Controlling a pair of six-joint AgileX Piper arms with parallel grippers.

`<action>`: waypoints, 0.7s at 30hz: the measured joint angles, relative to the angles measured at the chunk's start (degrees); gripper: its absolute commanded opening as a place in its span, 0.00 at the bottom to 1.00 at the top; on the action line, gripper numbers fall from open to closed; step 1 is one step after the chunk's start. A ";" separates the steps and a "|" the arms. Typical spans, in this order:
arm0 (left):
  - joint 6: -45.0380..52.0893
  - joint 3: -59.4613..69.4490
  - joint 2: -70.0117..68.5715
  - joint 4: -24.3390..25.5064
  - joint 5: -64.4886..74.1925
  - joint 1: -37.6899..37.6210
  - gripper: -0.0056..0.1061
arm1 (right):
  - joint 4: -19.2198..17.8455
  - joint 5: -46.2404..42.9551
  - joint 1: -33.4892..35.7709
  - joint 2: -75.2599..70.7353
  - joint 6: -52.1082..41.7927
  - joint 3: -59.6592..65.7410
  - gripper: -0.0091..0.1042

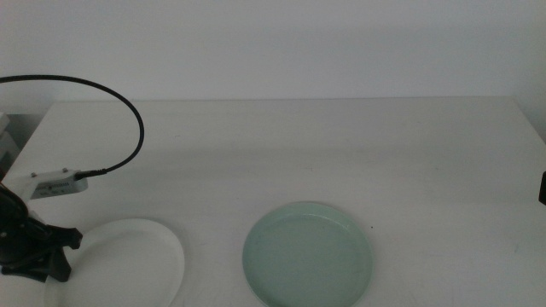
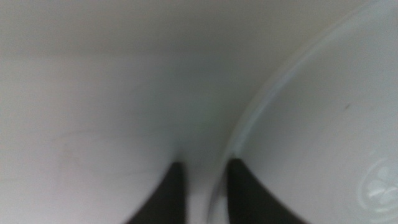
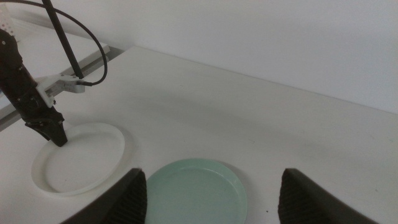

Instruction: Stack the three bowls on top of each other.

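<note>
The stiff, smooth white bowl (image 1: pixel 128 260) is straddled at its thin rim by the left gripper (image 2: pixel 202 180), jaws not yet clenched, while the right gripper (image 3: pixel 211 193) is held spread wide above the surface (image 1: pixel 299 145).

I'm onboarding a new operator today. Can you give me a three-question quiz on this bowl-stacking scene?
1. True or false: the left tool is at the white bowl's rim.
2. How many bowls does the middle view show?
3. The right tool's jaws stand: A) wide apart B) clamped on the mint green bowl.

Key: 1 true; 2 two, white and mint green, lying apart on the table; 3 A.
</note>
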 measured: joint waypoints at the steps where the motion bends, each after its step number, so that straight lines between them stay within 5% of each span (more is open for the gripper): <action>1: 0.00 0.00 0.06 0.06 0.16 0.00 0.05 | 0.00 0.00 0.00 0.00 0.00 0.00 0.55; 10: -1.84 -2.51 -5.10 0.35 6.18 -2.10 0.05 | 0.00 0.00 0.00 0.00 0.00 0.00 0.55; 21: -15.81 -20.25 -6.65 0.10 13.17 -24.44 0.05 | 0.00 0.00 0.00 0.00 0.00 0.00 0.55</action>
